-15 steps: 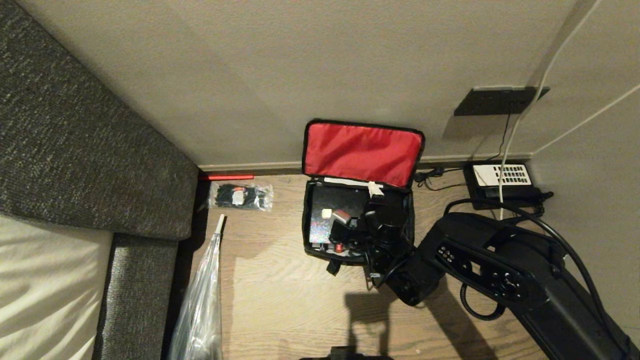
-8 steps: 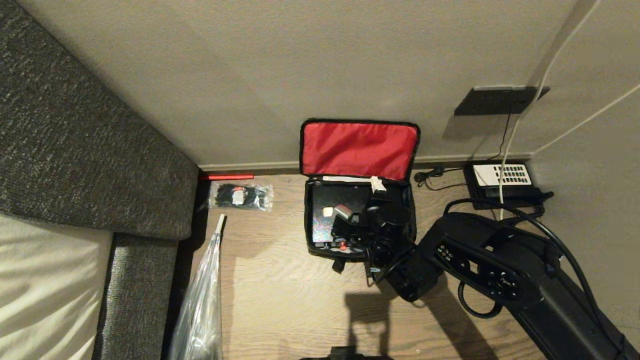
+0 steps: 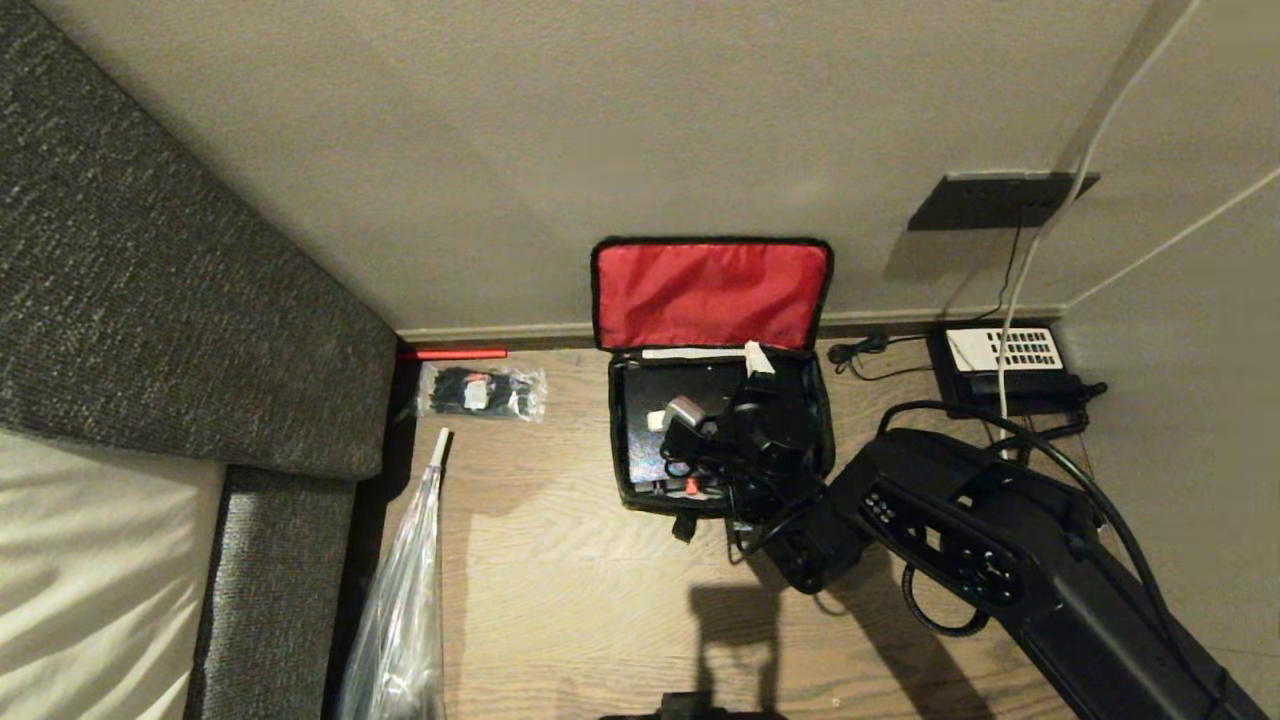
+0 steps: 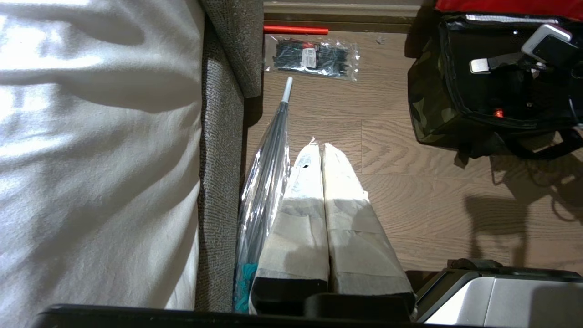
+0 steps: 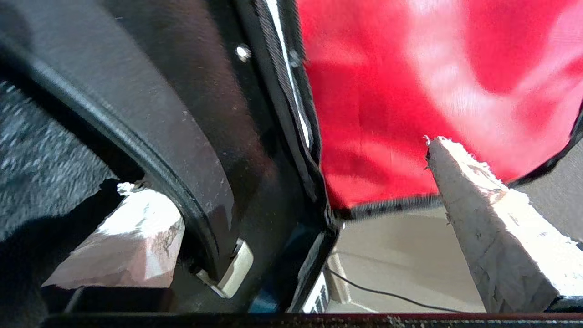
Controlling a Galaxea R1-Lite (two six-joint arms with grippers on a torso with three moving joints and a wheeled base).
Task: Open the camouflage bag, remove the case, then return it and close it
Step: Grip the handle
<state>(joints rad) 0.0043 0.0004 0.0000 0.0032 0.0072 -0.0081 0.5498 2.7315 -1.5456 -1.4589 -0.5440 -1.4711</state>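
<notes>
Lid (image 3: pixel 710 295) straightened; right claw (image 5: pixel 291 182) seemingly straddles case (image 5: pixel 150 105).

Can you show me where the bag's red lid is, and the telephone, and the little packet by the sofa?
red lid (image 3: pixel 710 295), head view, middle of the red lining.
telephone (image 3: pixel 1003 350), head view, on its white keypad.
packet (image 3: pixel 481 392), head view, middle of the clear wrapper.

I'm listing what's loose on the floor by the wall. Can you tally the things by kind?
Bags: 1, the camouflage bag, lid open
Cases: 1, the case, inside it
Telephones: 1
Packets of cable ties: 1
Umbrellas: 1
Total: 5
</notes>
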